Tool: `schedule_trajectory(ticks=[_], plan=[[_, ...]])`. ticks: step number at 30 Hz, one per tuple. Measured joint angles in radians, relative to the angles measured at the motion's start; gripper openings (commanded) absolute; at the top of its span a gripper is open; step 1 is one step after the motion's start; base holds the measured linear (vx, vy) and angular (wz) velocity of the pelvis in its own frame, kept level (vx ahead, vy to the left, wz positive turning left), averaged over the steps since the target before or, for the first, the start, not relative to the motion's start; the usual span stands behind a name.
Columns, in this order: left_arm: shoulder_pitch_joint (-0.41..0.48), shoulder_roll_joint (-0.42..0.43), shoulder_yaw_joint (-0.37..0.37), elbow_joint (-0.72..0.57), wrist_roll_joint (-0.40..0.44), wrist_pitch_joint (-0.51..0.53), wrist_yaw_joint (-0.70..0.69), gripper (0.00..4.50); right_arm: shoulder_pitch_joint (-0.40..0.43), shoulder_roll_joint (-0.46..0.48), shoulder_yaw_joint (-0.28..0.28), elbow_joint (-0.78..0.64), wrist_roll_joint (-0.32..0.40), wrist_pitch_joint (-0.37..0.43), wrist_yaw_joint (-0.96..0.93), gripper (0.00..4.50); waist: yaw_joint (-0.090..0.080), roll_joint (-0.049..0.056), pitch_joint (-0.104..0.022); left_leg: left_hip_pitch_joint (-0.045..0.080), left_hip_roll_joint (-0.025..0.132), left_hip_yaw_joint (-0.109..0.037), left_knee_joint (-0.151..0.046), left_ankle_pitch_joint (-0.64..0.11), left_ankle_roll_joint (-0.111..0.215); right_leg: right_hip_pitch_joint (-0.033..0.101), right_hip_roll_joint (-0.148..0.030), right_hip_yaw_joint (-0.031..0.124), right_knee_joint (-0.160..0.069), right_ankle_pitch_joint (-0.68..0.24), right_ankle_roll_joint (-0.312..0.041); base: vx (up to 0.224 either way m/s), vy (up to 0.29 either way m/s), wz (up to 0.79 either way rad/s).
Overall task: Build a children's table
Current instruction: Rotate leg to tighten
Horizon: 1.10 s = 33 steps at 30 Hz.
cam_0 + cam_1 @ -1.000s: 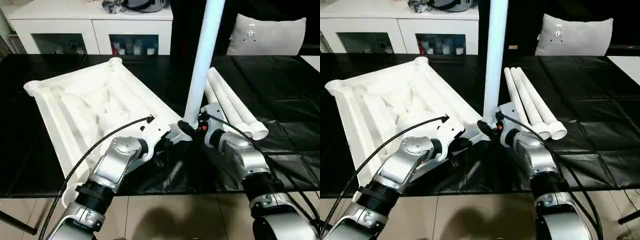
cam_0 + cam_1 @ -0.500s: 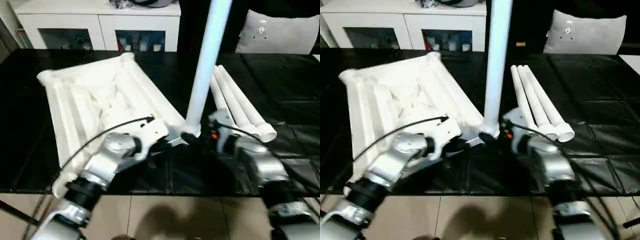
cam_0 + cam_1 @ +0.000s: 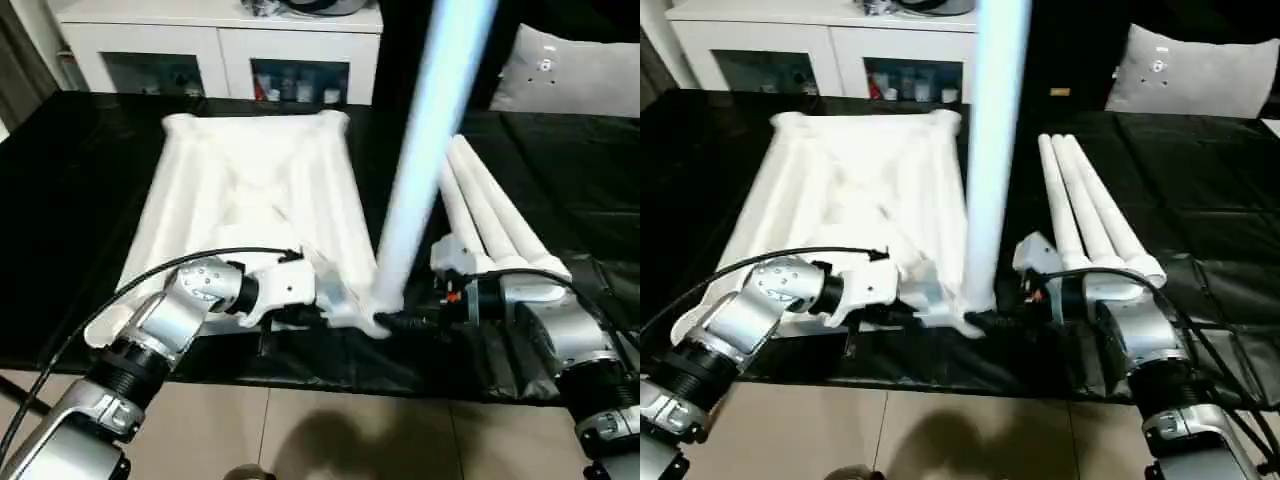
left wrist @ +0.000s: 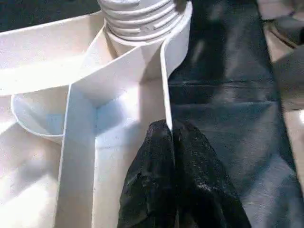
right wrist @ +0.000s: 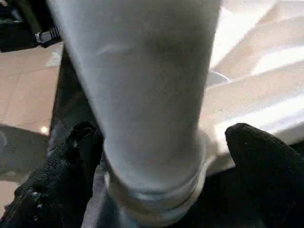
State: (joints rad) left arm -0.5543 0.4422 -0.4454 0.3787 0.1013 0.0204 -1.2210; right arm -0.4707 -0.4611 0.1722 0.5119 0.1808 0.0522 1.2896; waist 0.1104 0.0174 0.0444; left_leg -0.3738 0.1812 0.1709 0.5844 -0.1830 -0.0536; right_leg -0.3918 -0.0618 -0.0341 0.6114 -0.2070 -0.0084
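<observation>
Tabletop first, the largest piece we see: it lies underside up on the black table cover, left of centre, its ribs showing and round sockets at the corners. One leg stands upright at its near right corner, with its threaded end seated in that corner socket. Three more legs lie side by side on the cover to the right, pointing away from us. Our right gripper has its fingers spread wide on either side of the standing leg's base. Our left gripper is pressed closed, pinching the thin rim wall of the tabletop just beside that socket.
</observation>
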Motion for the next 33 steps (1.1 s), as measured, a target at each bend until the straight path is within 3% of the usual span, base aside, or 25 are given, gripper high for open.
schedule_trajectory(ticks=[13,18,21,26,28,32,33], plan=[[-0.020,0.000,-0.004,0.055,-0.004,-0.065,-0.036,0.00,-0.004,0.005,0.022,0.002,0.020,0.035,0.063,2.84,0.003,0.000,0.000,0.002,0.005,0.000,0.001,0.000,-0.001,0.004,0.001,-0.004,0.000,0.000,0.000,0.000,0.000,0.00],[-0.005,-0.003,0.010,0.049,-0.021,-0.038,-0.038,0.00,0.005,0.009,0.016,-0.007,0.031,0.072,0.066,2.70,0.003,0.001,-0.001,0.004,0.005,0.001,0.002,0.000,-0.001,0.006,0.001,-0.004,0.000,0.000,0.000,0.000,0.000,0.00],[0.022,-0.024,0.042,0.023,-0.029,0.052,0.006,0.00,0.011,0.045,0.008,-0.028,0.020,0.114,-0.009,2.68,-0.002,0.004,-0.003,0.007,0.006,0.001,0.002,0.000,-0.002,0.008,0.001,-0.004,0.001,0.000,0.000,0.000,0.000,0.00],[0.050,-0.115,0.120,-0.012,-0.019,0.268,0.191,0.00,-0.016,0.167,-0.072,0.026,0.003,0.200,-0.306,2.67,-0.042,0.005,-0.003,0.017,0.006,0.001,0.001,0.002,-0.006,0.012,0.000,-0.004,0.001,-0.001,0.001,0.000,0.000,0.00],[0.054,-0.206,0.162,-0.023,-0.018,0.385,0.329,0.00,-0.065,0.228,-0.118,0.095,-0.007,0.214,-0.475,2.67,-0.061,0.003,-0.002,0.017,0.006,0.001,0.001,0.002,-0.006,0.010,0.000,-0.005,0.001,-0.001,0.002,0.000,0.000,0.00],[0.054,-0.306,0.184,-0.032,-0.011,0.462,0.485,0.00,-0.121,0.282,-0.160,0.169,-0.019,0.210,-0.648,2.67,-0.071,0.002,-0.002,0.016,0.006,0.002,0.001,0.002,-0.006,0.010,0.000,-0.005,0.000,-0.001,0.002,0.000,0.000,0.00],[0.054,-0.319,0.185,-0.037,-0.006,0.475,0.510,0.00,-0.127,0.293,-0.166,0.178,-0.022,0.203,-0.675,3.02,-0.071,0.002,-0.002,0.016,0.006,0.002,0.001,0.002,-0.006,0.010,0.000,-0.005,0.000,-0.001,0.002,0.000,0.000,0.00]])
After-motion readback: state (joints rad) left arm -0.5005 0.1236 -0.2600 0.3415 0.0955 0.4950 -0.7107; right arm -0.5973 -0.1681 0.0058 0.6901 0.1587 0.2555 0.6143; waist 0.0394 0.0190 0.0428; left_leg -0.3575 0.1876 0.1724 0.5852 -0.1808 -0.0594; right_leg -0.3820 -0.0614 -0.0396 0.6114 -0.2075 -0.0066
